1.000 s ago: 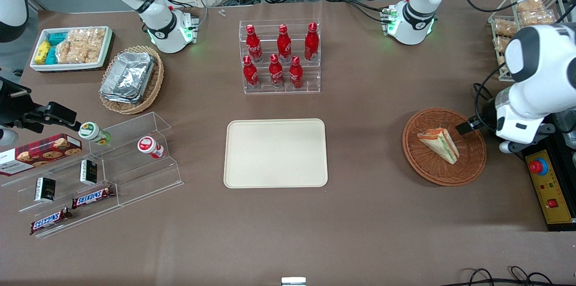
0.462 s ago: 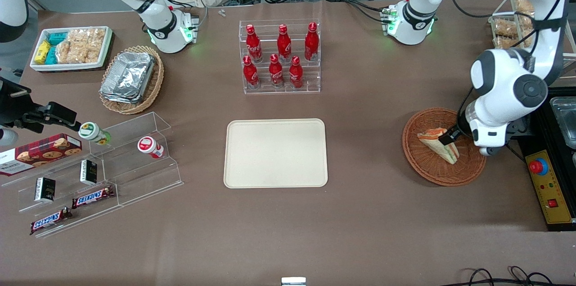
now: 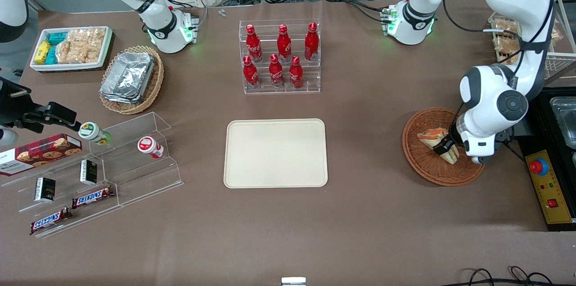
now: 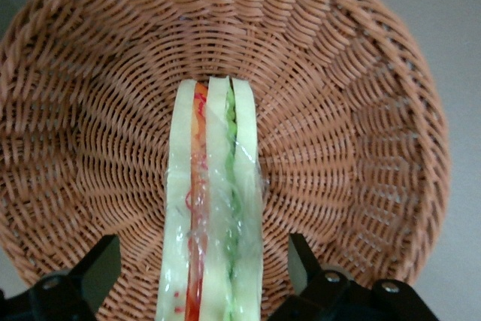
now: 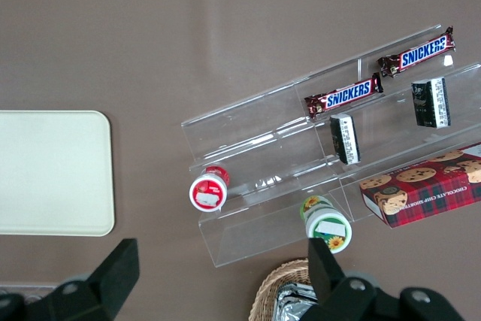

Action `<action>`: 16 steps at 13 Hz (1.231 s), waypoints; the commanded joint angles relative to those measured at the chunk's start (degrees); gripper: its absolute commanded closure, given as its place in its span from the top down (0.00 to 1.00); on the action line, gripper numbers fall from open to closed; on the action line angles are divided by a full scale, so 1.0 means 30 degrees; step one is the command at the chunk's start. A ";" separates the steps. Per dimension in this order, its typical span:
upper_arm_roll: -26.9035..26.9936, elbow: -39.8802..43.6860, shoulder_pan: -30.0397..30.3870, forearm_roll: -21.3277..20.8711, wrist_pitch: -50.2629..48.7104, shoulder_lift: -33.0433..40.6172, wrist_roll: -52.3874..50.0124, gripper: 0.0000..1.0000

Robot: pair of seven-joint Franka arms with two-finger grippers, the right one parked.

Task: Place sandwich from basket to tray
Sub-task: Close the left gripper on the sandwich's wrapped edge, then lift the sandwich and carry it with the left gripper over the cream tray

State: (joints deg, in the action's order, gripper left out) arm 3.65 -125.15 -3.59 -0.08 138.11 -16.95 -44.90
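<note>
Tray (image 3: 275, 153) is seen well apart from the basket (image 3: 423, 167), toward the parked arm's end. Sandwich (image 4: 213, 208) is stood on edge in the basket. Gripper (image 4: 203, 272) is spread wide, one finger (image 4: 101, 264) either side of the sandwich, neither seen touching it.

The basket (image 3: 443, 173) is reddish-brown woven wicker; the sandwich (image 4: 213, 208) in it shows pale bread with an orange stripe and a green stripe under clear wrap. The hand (image 3: 443, 147) is black on a white arm, over the sandwich. The tray (image 3: 275, 153) is plain cream. The counter (image 3: 360, 223) is dull brown. At twelve o'clock from the tray stand red bottles (image 3: 278, 56).
</note>
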 commanded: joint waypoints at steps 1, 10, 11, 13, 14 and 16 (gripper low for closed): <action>0.0130 -0.0089 -0.0094 0.0114 0.1186 -0.0708 -0.0675 0.90; -0.0046 0.4146 -0.0298 -0.0208 -0.6086 0.1428 -0.2288 0.00; -0.0133 0.5667 -0.0328 -0.0208 -0.8136 0.1488 -0.2288 0.00; -0.0366 0.9558 -0.0531 -0.0208 -1.2820 0.1401 -0.2201 0.00; -0.0426 1.1086 -0.0562 -0.0150 -1.4758 0.1284 -0.2055 0.00; -0.0572 1.2125 -0.1203 -0.0062 -1.6181 0.1370 -0.1937 0.00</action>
State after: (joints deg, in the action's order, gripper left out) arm 2.05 -93.17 -5.16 -0.14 93.64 -11.31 -50.25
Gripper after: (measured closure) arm 0.824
